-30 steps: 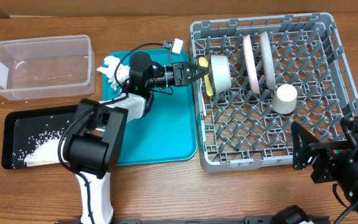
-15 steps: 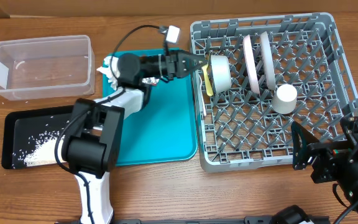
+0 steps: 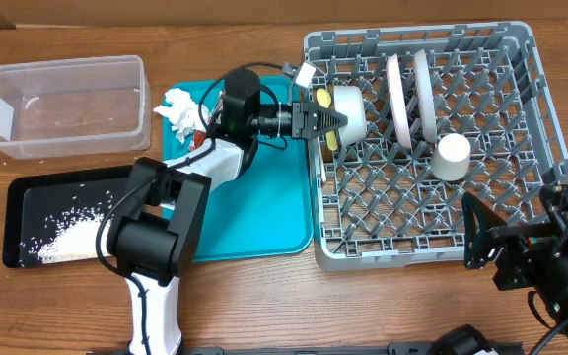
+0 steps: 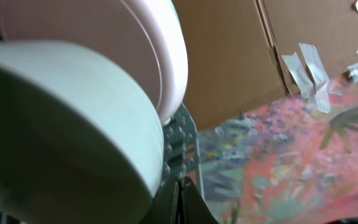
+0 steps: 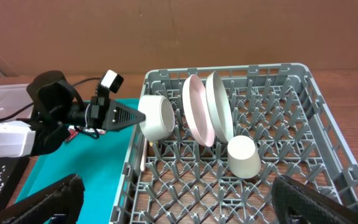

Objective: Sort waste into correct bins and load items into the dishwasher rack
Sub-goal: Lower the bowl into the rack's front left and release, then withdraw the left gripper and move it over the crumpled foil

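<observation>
Rack loading seemed nearly done: the left gripper (image 3: pixel 337 119), pinched shut on nothing, touched the small bowl (image 3: pixel 354 110) standing in the dishwasher rack (image 3: pixel 540 118); next, back off toward the crumpled napkin (image 3: pixel 176 106)

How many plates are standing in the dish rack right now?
2. Both stand on edge, side by side, in the rack: the pink plate nearer the bowl, the white plate beside it. None look hidden.
</observation>
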